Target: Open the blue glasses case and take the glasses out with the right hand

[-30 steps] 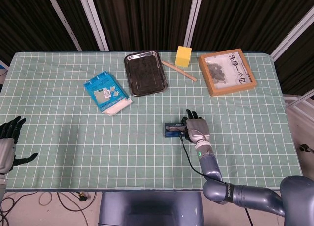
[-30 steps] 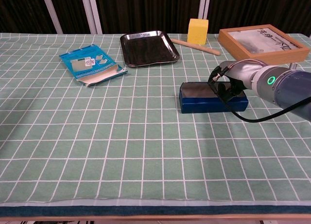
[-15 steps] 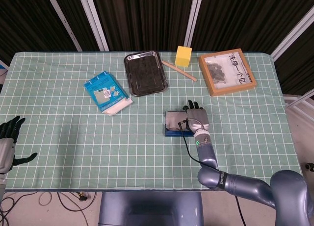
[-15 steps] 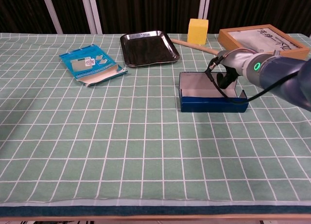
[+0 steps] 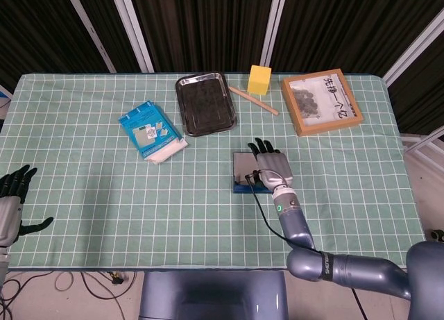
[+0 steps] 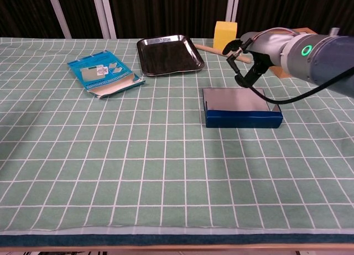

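Observation:
The blue glasses case point(image 6: 243, 120) sits right of the table's middle, and its lid point(image 6: 235, 99) is raised, showing a grey inner face. From above, the case point(image 5: 244, 188) shows only a thin blue strip below the grey lid point(image 5: 243, 164). My right hand point(image 6: 246, 58) hovers over the lid's far edge, with its dark fingers point(image 6: 247, 77) reaching down to that edge. In the head view this hand point(image 5: 272, 164) has its fingers spread and grips nothing. No glasses are visible inside. My left hand point(image 5: 10, 198) hangs open over the table's left side.
A steel tray point(image 5: 205, 103) lies at the back centre, with a blue packet point(image 5: 150, 130) to its left. A yellow block point(image 5: 259, 79), a wooden stick point(image 5: 253, 100) and a framed picture point(image 5: 321, 101) stand behind the case.
The lid has swung up from shut to wide open. My right hand has risen and moved back from the case top to the lid's far edge. The left hand stays put.

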Tool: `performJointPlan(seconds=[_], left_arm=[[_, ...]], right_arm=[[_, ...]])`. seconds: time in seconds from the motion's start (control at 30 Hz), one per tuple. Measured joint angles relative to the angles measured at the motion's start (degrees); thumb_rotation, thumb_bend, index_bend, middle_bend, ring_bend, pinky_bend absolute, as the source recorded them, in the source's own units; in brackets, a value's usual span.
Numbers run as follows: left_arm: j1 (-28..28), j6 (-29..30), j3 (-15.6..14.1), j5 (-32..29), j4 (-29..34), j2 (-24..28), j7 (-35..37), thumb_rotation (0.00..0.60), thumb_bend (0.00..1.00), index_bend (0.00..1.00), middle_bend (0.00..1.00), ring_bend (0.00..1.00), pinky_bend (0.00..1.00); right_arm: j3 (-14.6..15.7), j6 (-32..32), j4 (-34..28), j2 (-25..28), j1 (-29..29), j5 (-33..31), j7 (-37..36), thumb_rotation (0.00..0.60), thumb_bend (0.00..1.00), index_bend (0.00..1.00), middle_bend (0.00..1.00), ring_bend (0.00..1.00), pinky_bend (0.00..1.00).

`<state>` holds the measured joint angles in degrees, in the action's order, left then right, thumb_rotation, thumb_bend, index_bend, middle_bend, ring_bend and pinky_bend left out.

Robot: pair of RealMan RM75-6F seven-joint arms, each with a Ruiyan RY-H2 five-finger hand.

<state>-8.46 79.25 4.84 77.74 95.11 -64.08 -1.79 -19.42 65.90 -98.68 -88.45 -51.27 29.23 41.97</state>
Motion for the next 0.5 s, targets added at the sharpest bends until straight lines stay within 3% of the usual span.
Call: performJointPlan(seconds=[0.1,0.17,0.27,0.5], left_arm=[[0.03,0.05,-0.13,0.21,0.05,-0.03,-0.15,0.6,0.0,0.0,0.0,0.0,0.0],[0.06,0.09,-0.2,0.34,0.15,-0.01,-0.11,0.6,0.0,0.0,0.0,0.0,0.0],[0.16,0.34,-0.24,0.61,0.24,0.07,0.11,0.6,0.0,0.0,0.0,0.0,0.0],[0.26,0.43,-0.12,0.48,0.13,0.23,0.62,0.6,0.0,0.0,0.0,0.0,0.0]], right_arm=[[1.17,1.17,-5.63,2.83,1.7,1.48,-1.07,0.6,0.55,0.1,0.71,0.78,0.84],[2.39,1.55,-8.25,4.42,2.91,1.82,-2.02,0.6,0.55,0.11,0.86,0.94,0.96],[4.02,1.52,-9.04,4.87,3.61,1.2,-2.7,0.6,0.57,0.13,0.95,1.0,1.0],[6.06,0.4,-6.72,1.95,2.77,-3.65,-1.73,0.6,0.58,0.15,0.97,1.0,1.0]])
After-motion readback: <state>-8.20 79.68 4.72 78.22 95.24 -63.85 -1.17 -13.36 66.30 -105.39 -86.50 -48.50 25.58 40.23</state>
